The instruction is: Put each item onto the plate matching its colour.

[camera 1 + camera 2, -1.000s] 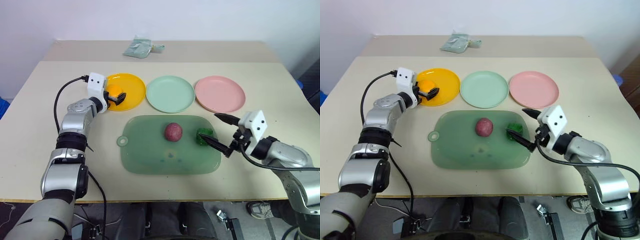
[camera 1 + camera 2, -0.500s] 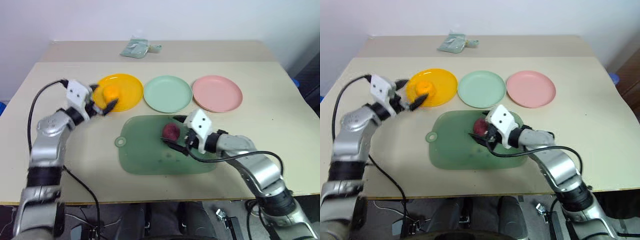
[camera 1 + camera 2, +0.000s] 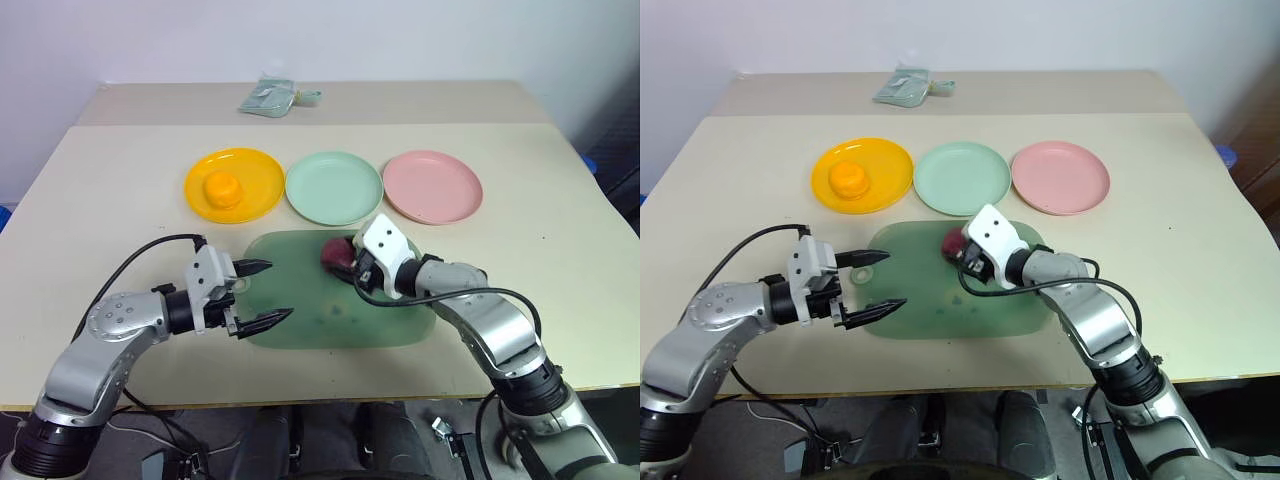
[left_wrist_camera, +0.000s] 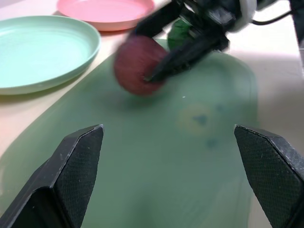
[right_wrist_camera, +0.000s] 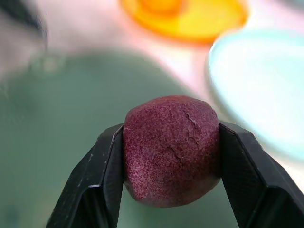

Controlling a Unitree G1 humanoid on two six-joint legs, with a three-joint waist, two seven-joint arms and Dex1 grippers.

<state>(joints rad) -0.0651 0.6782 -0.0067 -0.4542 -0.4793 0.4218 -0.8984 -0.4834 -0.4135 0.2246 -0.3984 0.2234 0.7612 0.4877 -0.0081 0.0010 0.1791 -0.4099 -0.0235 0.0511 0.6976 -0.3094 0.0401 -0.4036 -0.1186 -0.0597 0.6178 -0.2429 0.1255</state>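
Three round plates line the far side of our tabletop (image 3: 90,200). On the left sits the yellow plate (image 3: 258,185) with the orange ball (image 3: 222,187) resting on it. Nearer to us, our left tool (image 3: 262,293) hangs with its two black fingers spread wide and empty over the left end of the green tray (image 3: 300,330), by its loop handle. The mint plate (image 3: 334,187) stands bare in the middle of the row. Just below it, our right tool (image 5: 171,176) is clamped on the maroon ball (image 5: 171,149), one finger pressed to each side, over the tray's far edge. The green lump (image 4: 179,32) lies on the tray just behind that tool. The pink plate (image 3: 433,186) closes the row on the right. A crumpled pale green cloth (image 3: 268,96) lies at the tabletop's far end.
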